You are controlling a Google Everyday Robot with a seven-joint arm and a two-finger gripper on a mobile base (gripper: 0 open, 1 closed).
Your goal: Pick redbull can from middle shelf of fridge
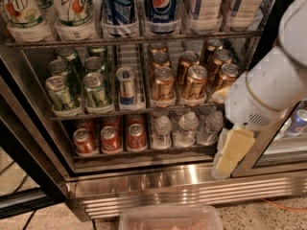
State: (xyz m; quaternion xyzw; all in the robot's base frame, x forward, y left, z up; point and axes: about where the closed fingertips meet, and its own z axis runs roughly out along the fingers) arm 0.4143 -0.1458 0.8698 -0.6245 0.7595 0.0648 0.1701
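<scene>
Gripper (224, 163) hangs at the lower right of the frame, in front of the fridge's (168, 186) right door post (266, 143), below and well to the right of the target. It is open. Your redbull can (127, 86) stands centre-left on the middle shelf (144, 110), alone in a narrow lane between green cans (96, 87) and gold cans (194, 80). Likely risks: coming across from the right, you could clip the gold cans or the door post, or close on a wider neighbour, since the lane looks tight.
</scene>
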